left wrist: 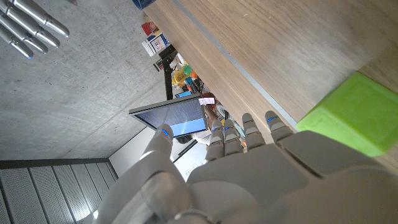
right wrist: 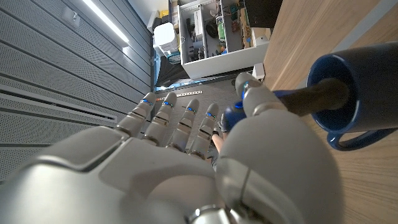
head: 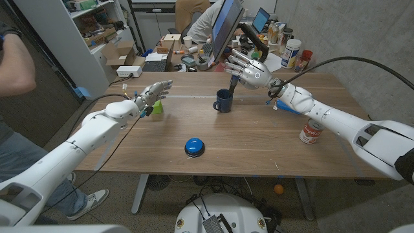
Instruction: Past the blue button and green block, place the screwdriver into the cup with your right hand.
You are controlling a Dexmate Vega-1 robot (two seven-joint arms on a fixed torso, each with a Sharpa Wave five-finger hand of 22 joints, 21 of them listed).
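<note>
A dark blue cup [head: 223, 101] [right wrist: 357, 93] stands on the wooden table [head: 259, 155] past the middle. The screwdriver [head: 234, 83] [right wrist: 311, 98] leans out of the cup with its dark lower part inside. My right hand [head: 249, 68] [right wrist: 205, 168] hovers just above and behind the cup; its thumb and fingers are opening, letting go of the screwdriver's upper end. The blue button [head: 194, 147] sits near the table's front. A green block [head: 157, 109] [left wrist: 351, 115] lies at the left, with my left hand [head: 154, 94] [left wrist: 249, 168] open right beside it.
A red and white can [head: 311, 131] stands at the right under my right forearm, near a blue object [head: 289, 107]. A monitor [head: 223, 26], boxes and bottles crowd the far edge. One person [head: 13, 61] is at the left edge, another [head: 206, 22] behind the monitor.
</note>
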